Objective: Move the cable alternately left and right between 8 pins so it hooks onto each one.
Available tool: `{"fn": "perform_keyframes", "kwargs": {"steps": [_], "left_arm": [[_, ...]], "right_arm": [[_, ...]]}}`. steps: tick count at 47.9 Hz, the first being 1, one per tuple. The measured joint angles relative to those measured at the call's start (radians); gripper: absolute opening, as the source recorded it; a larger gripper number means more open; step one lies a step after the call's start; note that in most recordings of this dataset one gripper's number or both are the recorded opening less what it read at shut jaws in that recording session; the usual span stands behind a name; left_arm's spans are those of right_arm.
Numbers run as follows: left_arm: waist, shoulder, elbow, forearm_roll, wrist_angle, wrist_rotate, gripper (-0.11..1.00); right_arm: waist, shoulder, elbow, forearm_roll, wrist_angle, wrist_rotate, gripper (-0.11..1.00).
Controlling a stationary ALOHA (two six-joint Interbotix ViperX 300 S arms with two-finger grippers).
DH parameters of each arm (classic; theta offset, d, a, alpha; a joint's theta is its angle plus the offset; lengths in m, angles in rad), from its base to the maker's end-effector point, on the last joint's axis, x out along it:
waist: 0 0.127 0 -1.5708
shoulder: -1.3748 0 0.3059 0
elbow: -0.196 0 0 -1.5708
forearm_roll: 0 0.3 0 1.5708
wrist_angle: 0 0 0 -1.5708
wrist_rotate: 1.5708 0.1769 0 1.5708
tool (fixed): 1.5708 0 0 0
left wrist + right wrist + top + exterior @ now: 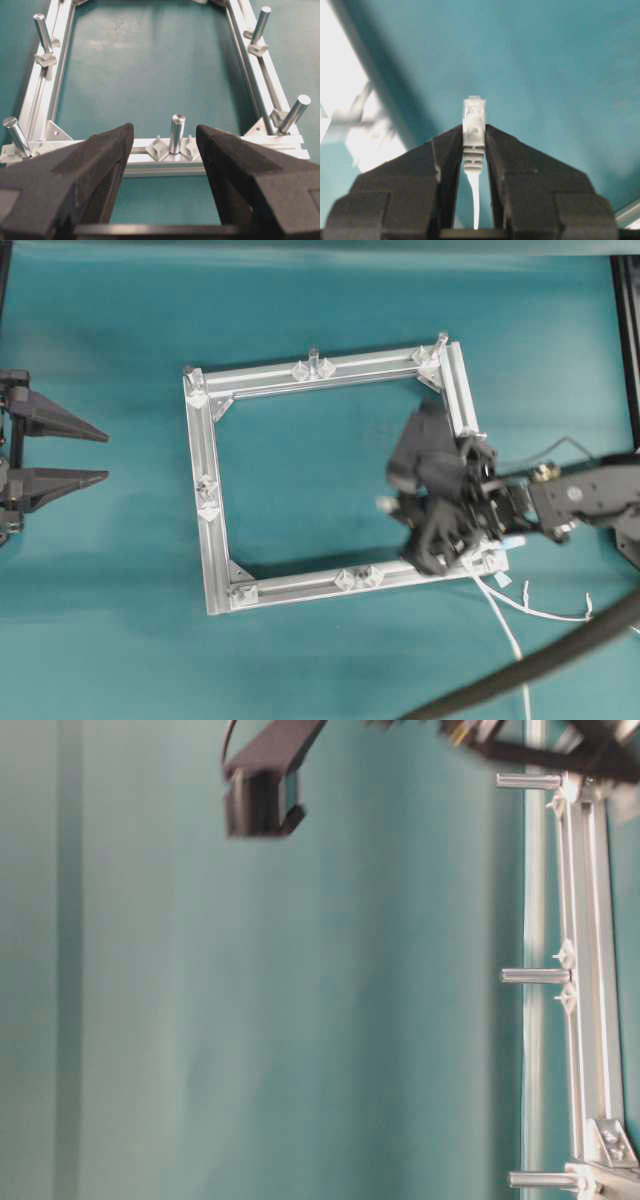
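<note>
A square aluminium frame [208, 530] lies on the teal table with short silvery pins [313, 358] standing round it. My right gripper [395, 505] hovers over the frame's right side, shut on the small white plug of the cable [474, 112]. The thin white cord [510, 630] trails off past the frame's lower right corner. The arm hides the frame's right bar beneath it. My left gripper [105, 456] stays at the left edge, open and empty. In the left wrist view a pin [176, 132] stands on the frame bar beyond the fingers [100, 160].
A thick dark hose [540, 660] crosses the lower right corner. A black upright bar [625, 340] runs along the right edge. In the table-level view three pins [535, 976] jut from the frame [590, 1020], with a dark arm part [265, 790] above.
</note>
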Motion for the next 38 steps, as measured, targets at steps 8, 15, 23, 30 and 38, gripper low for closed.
{"fn": "perform_keyframes", "kwargs": {"steps": [8, 15, 23, 30, 38], "left_arm": [[0.000, 0.000, 0.002, 0.000, 0.000, 0.000, 0.65], [0.000, -0.002, 0.002, 0.002, 0.000, 0.000, 0.65], [0.000, -0.002, 0.002, 0.000, 0.000, 0.000, 0.65], [0.000, -0.002, 0.003, 0.000, 0.000, 0.000, 0.65], [0.002, -0.002, 0.005, 0.000, 0.000, 0.000, 0.65]], "right_arm": [[-0.032, 0.104, -0.089, -0.026, 0.009, 0.106, 0.16], [-0.032, 0.215, -0.227, -0.026, 0.011, 0.110, 0.16], [-0.026, 0.290, -0.337, -0.026, 0.008, 0.069, 0.16], [0.012, 0.304, -0.357, -0.025, -0.005, -0.035, 0.16], [0.097, 0.304, -0.359, -0.015, -0.020, -0.127, 0.16]]}}
